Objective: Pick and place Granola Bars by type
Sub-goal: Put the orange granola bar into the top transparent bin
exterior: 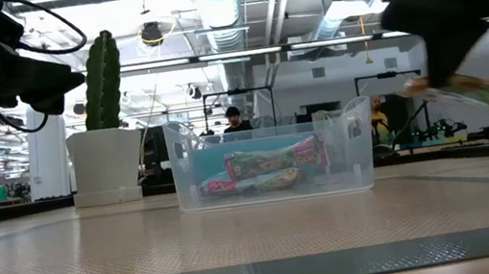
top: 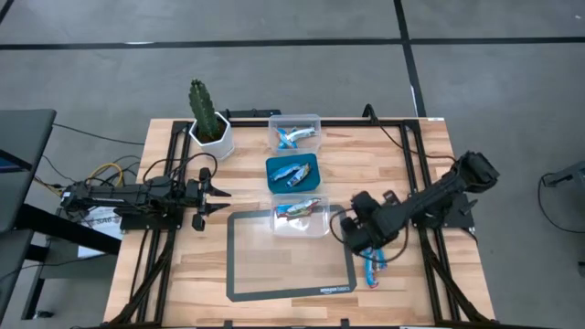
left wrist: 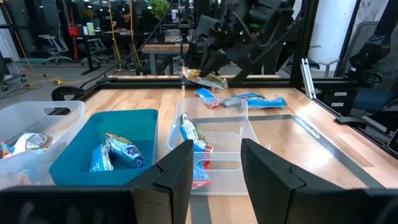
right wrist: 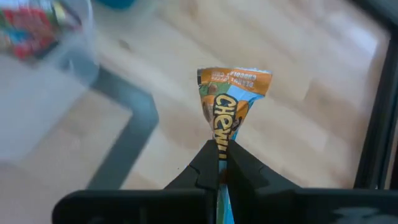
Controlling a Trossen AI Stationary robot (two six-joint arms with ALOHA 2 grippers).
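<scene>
My right gripper (right wrist: pixel 222 154) is shut on a granola bar (right wrist: pixel 231 99) with an orange and blue wrapper. In the low view it hangs in the air (exterior: pixel 463 91), to the right of the near clear container (exterior: pixel 269 167). That container (top: pixel 300 217) holds red-wrapped bars. The teal container (top: pixel 292 172) and the far clear container (top: pixel 297 135) hold blue bars. A few more blue bars (top: pixel 373 268) lie on the wood by the right arm. My left gripper (top: pixel 212 196) waits open, left of the containers, touching nothing. My right gripper pinches the bar around its middle between its two fingers. The rest of the bar sticks out on both sides of the fingers (right wrist: pixel 205 163). The bar is lifted clear of the table (exterior: pixel 463 91), lying nearly level and a little tilted.
A potted cactus (top: pixel 208 119) stands at the far left of the table. A dark-framed mat (top: pixel 291 265) lies at the near middle, with the near clear container on its far edge. Black rails (top: pixel 430 265) run along both table sides.
</scene>
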